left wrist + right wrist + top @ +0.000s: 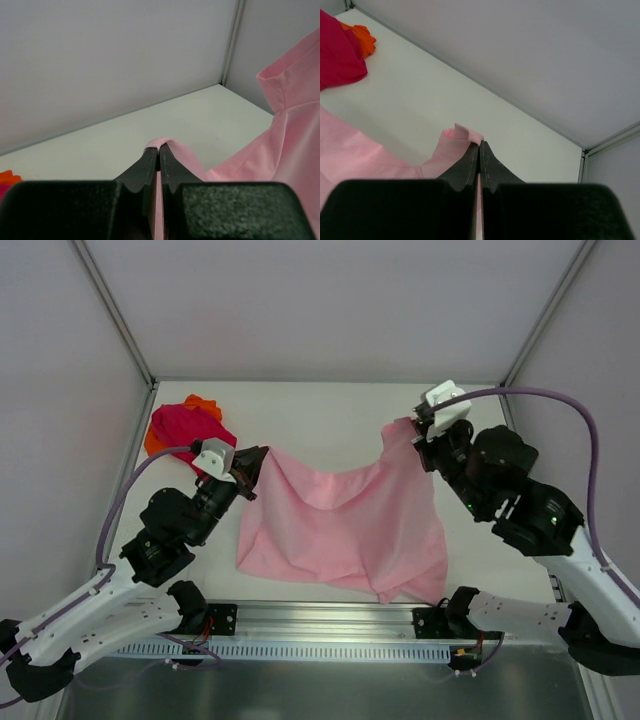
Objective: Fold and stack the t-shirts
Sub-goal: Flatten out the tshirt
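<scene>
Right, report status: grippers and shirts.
Left gripper shut on light pink t-shirt. Right gripper shut on its other side. Magenta t-shirt and orange t-shirt heaped far left, nothing in the way.

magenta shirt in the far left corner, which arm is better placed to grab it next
Left. The magenta shirt lies close by the left fingers; the right fingers are across the table. Both are shut on the light pink shirt, so it should release first.

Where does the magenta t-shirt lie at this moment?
In the top view, the magenta t-shirt lies bunched at the far left corner of the table, against the orange t-shirt, just beyond the left gripper.
</scene>
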Controlling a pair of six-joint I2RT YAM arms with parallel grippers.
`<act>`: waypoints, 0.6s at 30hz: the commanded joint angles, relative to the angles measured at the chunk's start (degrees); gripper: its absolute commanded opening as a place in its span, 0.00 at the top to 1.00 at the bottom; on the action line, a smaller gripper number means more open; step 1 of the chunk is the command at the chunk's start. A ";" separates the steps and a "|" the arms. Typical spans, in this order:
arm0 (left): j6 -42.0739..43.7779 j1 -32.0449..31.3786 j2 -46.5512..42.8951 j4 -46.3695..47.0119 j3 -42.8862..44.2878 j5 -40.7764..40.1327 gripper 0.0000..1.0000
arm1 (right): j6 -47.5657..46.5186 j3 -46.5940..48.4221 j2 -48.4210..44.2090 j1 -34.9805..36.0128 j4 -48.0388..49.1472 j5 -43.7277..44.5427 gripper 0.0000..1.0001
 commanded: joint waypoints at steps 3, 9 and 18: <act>-0.03 0.67 2.20 9.82 -3.18 -10.18 1.00 | 1.12 -2.51 4.23 -0.07 6.70 7.17 0.99; -1.61 3.56 5.80 14.49 -4.77 -12.12 1.00 | -3.88 -9.28 8.10 -2.79 18.12 13.33 0.99; -4.69 13.13 18.17 20.12 -2.59 -11.25 1.00 | -13.03 -13.33 16.26 -11.04 34.73 19.57 0.99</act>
